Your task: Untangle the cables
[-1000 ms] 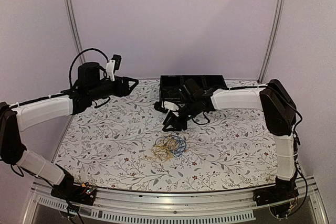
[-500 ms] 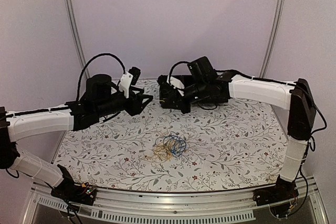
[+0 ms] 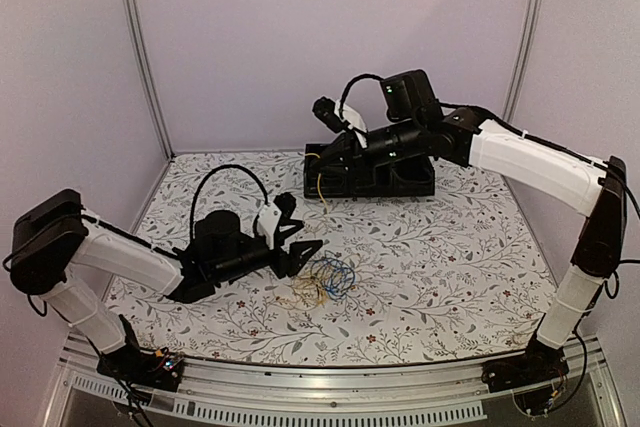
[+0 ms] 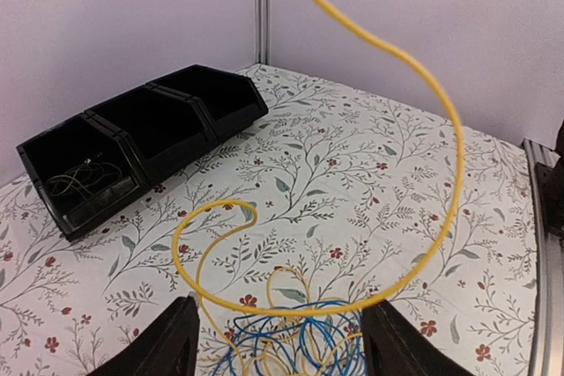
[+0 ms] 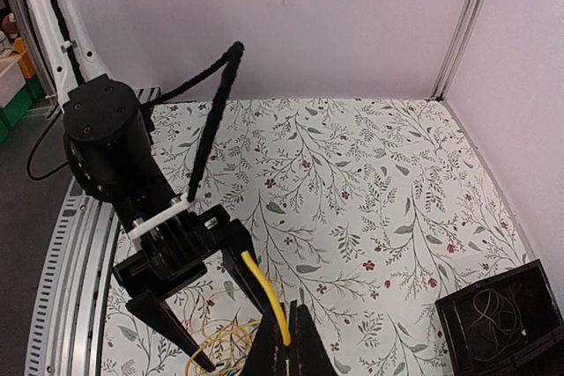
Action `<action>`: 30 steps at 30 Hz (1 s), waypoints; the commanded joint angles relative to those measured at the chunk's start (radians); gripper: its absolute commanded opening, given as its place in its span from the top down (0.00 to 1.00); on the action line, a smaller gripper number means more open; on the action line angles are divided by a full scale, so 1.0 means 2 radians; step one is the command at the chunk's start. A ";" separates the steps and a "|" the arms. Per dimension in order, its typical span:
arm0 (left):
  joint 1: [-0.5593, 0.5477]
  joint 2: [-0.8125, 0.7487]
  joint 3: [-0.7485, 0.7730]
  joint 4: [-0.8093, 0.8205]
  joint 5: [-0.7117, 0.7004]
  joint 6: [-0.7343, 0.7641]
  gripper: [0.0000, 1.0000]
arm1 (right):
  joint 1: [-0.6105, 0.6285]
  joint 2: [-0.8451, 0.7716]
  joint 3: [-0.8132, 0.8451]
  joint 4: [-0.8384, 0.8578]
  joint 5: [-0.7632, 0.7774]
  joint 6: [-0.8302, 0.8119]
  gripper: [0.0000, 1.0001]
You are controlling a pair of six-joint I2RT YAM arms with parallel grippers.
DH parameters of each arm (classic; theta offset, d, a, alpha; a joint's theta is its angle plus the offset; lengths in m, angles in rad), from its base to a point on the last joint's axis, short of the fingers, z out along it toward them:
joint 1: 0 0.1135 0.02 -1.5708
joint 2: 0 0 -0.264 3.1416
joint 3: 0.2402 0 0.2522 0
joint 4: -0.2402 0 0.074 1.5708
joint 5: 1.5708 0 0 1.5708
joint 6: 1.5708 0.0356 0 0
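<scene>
My right end effector (image 5: 284,351) is clenched on a yellow cable (image 5: 267,297), raised near the black bin (image 3: 400,179). My left end effector (image 4: 279,323) gapes over the cables (image 3: 325,282) heaped on the table (image 3: 450,267). Light, springy, snag-prone, I judge: I'd pinch one outer loop.

I take cable pile (image 3: 325,282) as reference, lying on table (image 3: 450,277). Left gripper (image 4: 282,350) just left of pile, low, jaws spread toward it. Bin (image 3: 385,175) behind pile, well apart. Right gripper (image 5: 289,328) behind and above pile, pinching lifted cable (image 4: 423,103), which arcs up from pile. I see loose coil (image 4: 84,184) in end compartment of bin.
</scene>
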 commanded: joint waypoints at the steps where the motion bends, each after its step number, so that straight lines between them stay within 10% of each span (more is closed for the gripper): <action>1: -0.008 0.088 0.048 0.107 -0.092 0.000 0.35 | 0.001 -0.012 0.026 -0.022 -0.017 0.010 1.00; 5: -0.005 0.178 0.104 0.125 -0.105 0.002 0.41 | 0.001 -0.025 0.042 -0.039 -0.026 0.004 1.00; 11: -0.003 0.266 0.131 0.189 -0.063 -0.031 0.99 | -0.003 -0.045 0.078 -0.063 0.008 -0.019 1.00; 30: -0.004 0.326 0.136 0.178 -0.054 -0.079 0.89 | -0.156 -0.072 0.233 -0.030 0.066 0.003 1.00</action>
